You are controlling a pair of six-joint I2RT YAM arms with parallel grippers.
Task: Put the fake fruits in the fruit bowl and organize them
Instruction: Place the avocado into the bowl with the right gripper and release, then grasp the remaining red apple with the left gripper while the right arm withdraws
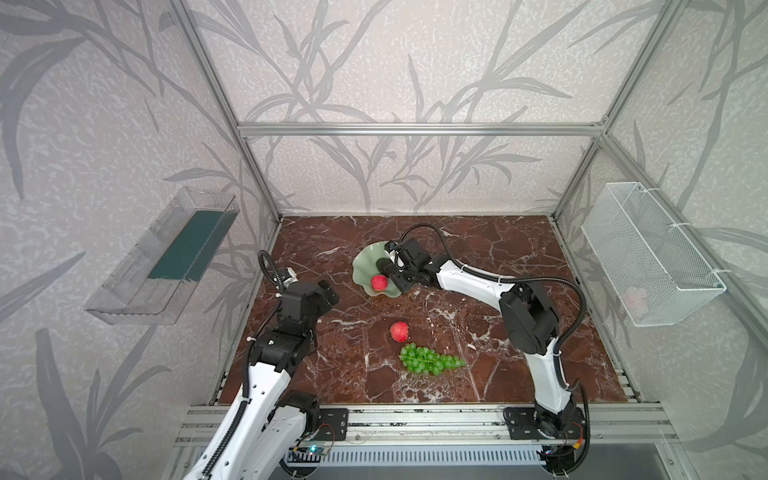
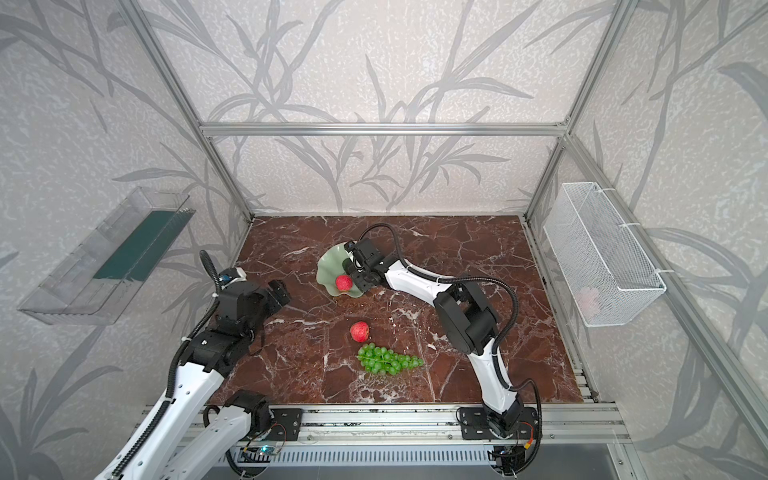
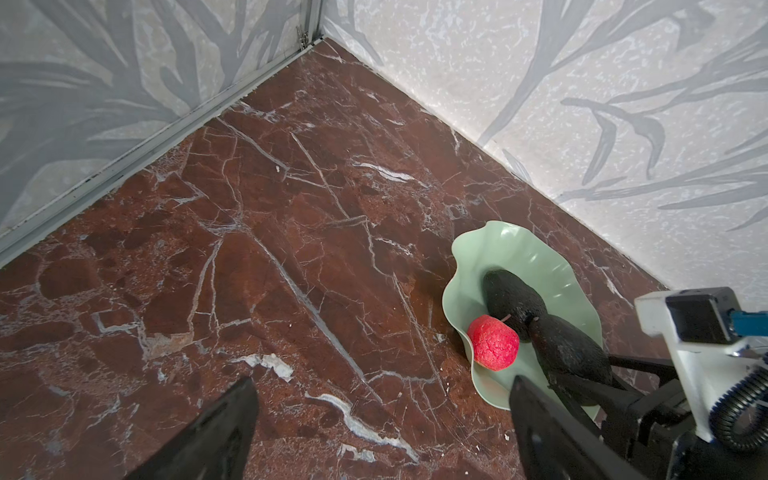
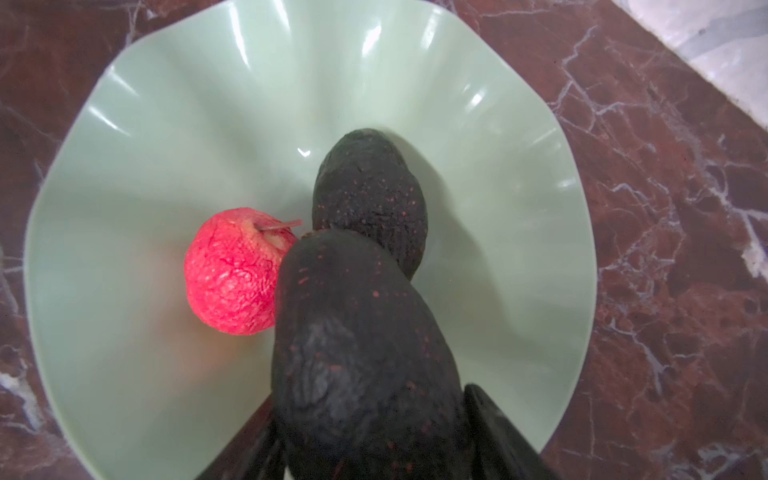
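Black avocado [image 4: 365, 353] in bowl [image 4: 166, 124] between right gripper [image 4: 370, 399] fingers [image 4: 498, 424] — grip unclear; left gripper [image 3: 382, 380] agape, empty

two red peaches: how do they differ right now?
Place: the bowl peach lies inside the fruit bowl, while the table peach sits on the marble table.
Neighbours: the bowl peach is right beside an avocado; the table peach is close to the grapes.
Both are small, round and red with pale patches.
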